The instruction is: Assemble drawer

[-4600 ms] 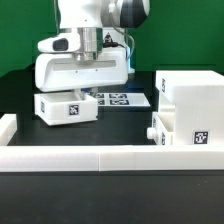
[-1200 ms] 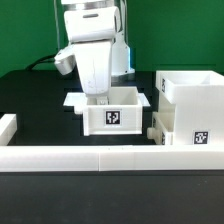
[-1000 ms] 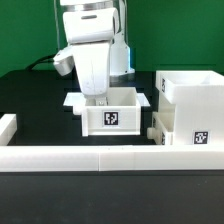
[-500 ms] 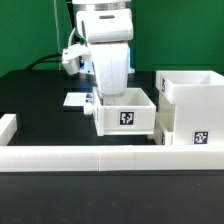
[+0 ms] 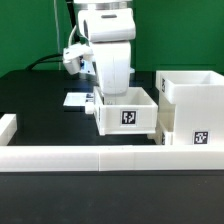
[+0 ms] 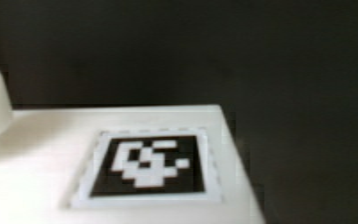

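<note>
In the exterior view my gripper point(image 5: 101, 101) reaches down onto the rear left wall of a white open-top tray point(image 5: 128, 116) with a tag on its front, and looks shut on that wall. The tray's right side is close against a second small white tray part point(image 5: 159, 129). That part sticks out of the left side of the tall white box shell point(image 5: 192, 98) at the exterior view's right. The wrist view is blurred. It shows the held tray's side with a black-and-white tag point(image 6: 151, 162), above the black table, and no fingers.
A low white border block point(image 5: 90, 156) runs along the front and another point(image 5: 8, 127) stands at the exterior view's left. The marker board point(image 5: 76, 100) lies flat behind the held tray. The table point(image 5: 45, 105) is black.
My gripper picked the tray up from the exterior view's left and carried it right, up to the part sticking out of the shell. In the last half second it has hardly moved.
</note>
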Controlling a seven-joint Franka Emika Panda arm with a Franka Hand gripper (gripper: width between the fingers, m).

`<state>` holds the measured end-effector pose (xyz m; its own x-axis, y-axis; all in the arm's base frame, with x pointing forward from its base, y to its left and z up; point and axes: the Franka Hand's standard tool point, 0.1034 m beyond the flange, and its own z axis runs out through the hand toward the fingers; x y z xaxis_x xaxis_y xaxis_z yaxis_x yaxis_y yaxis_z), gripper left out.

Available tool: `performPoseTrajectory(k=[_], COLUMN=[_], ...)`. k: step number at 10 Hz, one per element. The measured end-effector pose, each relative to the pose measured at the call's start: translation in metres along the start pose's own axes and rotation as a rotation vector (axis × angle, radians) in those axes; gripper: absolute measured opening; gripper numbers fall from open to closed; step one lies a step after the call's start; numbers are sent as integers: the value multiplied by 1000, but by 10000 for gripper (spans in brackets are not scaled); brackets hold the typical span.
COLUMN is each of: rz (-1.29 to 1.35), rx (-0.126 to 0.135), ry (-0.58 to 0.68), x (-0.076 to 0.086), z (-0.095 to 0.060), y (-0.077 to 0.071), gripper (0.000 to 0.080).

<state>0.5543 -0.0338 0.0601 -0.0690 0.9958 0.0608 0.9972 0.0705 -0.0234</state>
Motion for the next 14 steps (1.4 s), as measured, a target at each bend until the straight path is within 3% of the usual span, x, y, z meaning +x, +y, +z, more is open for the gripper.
performPoseTrajectory(k=[3, 4, 5, 7, 14], rz=[-6, -3, 3, 5, 40], rx=[-4, -29, -22, -55, -52], ry=[3, 3, 5, 5, 9], x=[6, 8, 9, 12, 17], z=[1, 2, 4, 5, 7], y=[1, 2, -1, 1, 1], gripper=[41, 41, 41, 41, 41])
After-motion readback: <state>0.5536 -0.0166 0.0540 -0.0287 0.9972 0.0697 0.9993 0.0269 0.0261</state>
